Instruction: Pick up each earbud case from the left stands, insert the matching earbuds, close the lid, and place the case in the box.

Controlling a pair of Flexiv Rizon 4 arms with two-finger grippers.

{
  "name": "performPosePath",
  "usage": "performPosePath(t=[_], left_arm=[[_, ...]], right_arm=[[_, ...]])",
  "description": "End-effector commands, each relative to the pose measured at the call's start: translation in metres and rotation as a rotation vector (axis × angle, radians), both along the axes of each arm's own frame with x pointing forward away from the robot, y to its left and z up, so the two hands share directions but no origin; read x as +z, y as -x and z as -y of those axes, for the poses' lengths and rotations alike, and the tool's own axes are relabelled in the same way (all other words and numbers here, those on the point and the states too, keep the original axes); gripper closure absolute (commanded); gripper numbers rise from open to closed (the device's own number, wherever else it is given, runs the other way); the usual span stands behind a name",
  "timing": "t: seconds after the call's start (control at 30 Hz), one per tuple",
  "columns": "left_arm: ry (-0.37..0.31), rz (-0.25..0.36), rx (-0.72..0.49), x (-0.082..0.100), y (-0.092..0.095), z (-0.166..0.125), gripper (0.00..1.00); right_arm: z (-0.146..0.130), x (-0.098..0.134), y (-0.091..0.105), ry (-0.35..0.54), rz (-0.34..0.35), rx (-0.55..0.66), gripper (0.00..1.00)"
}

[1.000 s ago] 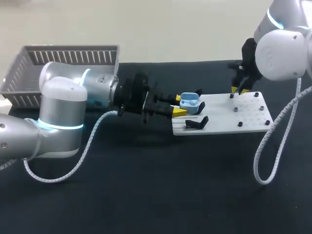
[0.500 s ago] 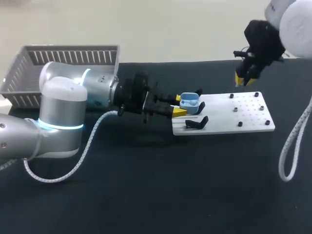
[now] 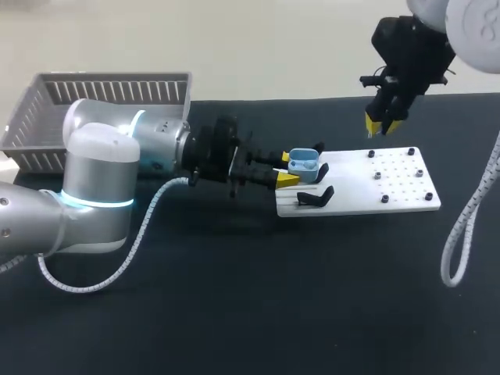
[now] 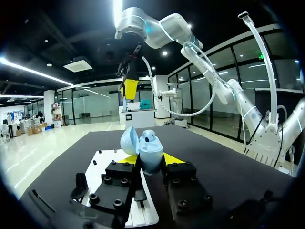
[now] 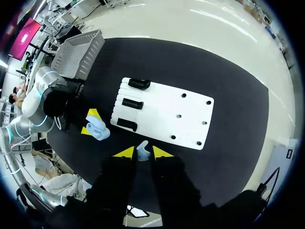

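Observation:
My left gripper (image 3: 286,169) is shut on a light blue earbud case (image 3: 303,162) with its lid standing open, held at the left end of the white board (image 3: 398,191). In the left wrist view the case (image 4: 151,153) sits between the yellow tips of my left gripper (image 4: 150,160), one earbud showing inside. My right gripper (image 3: 382,123) hangs in the air above the board's far side. Its wrist view shows this gripper (image 5: 143,152) shut on a small pale blue earbud (image 5: 143,150), high over the board (image 5: 164,117), with the case (image 5: 98,129) off to one side.
Black stands (image 3: 316,197) sit on the board's left end, and small dark pegs (image 3: 376,176) dot its right half. A grey slatted basket (image 3: 101,98) stands at the back left. The tabletop is black.
My right gripper has risen off the board and shifted slightly left, carrying the earbud. The left arm and the case have stayed still.

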State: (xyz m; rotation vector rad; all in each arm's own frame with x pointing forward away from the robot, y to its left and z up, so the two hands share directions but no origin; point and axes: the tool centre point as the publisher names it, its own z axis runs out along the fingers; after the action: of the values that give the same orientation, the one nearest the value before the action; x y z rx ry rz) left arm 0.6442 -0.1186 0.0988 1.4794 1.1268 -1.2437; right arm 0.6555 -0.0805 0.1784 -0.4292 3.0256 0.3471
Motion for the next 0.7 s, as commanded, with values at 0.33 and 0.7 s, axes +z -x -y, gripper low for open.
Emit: performPosePath(t=[0.33,0.7], left_arm=[[0.002,0.003,0.005,-0.001,0.001,0.0,1.0],[0.002,0.003,0.005,-0.001,0.001,0.0,1.0]], right_arm=[[-0.023,0.014,0.007,0.078,0.066,0.084,1.0],[-0.064,0.02,0.027,0.07,0.124,0.22,1.0]])
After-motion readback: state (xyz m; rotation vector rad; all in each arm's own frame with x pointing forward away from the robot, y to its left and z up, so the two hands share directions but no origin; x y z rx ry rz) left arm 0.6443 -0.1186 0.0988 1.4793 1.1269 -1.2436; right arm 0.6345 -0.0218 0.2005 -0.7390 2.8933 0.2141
